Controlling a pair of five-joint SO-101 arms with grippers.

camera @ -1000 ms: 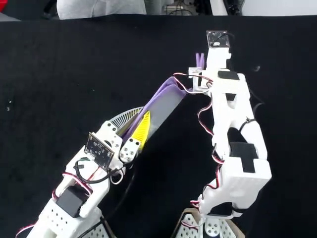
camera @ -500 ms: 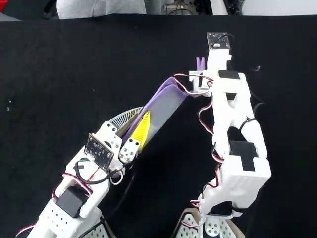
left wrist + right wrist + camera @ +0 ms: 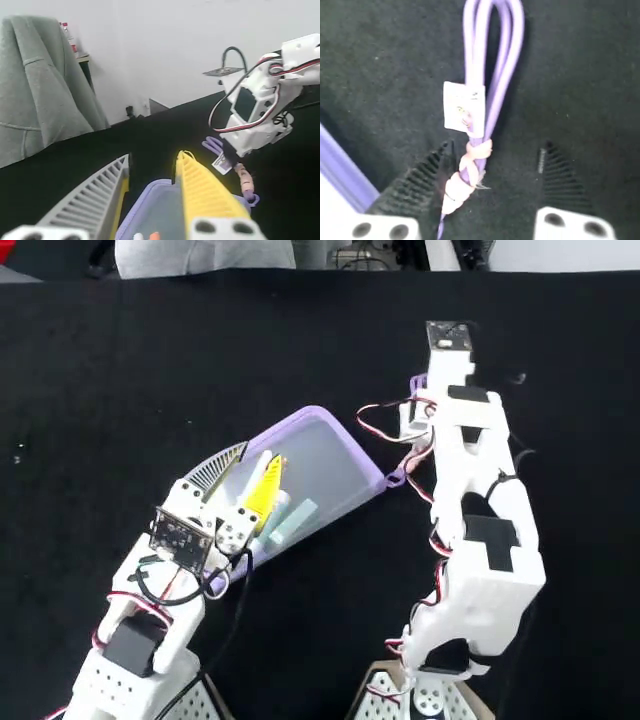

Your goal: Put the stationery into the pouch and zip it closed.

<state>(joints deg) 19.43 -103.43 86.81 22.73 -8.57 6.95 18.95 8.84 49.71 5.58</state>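
The clear, purple-edged pouch (image 3: 325,450) lies flat at the centre of the black surface (image 3: 120,370). Through its wall a pale green stationery piece (image 3: 292,521) and a white one show inside. The left tool (image 3: 258,454), lower left, stands open astride the pouch's near end, its yellow finger over the pouch. The right tool (image 3: 497,146) is wide open, with the pouch's purple loop strap (image 3: 472,55) and paper tag (image 3: 463,106) between its fingers, ungripped.
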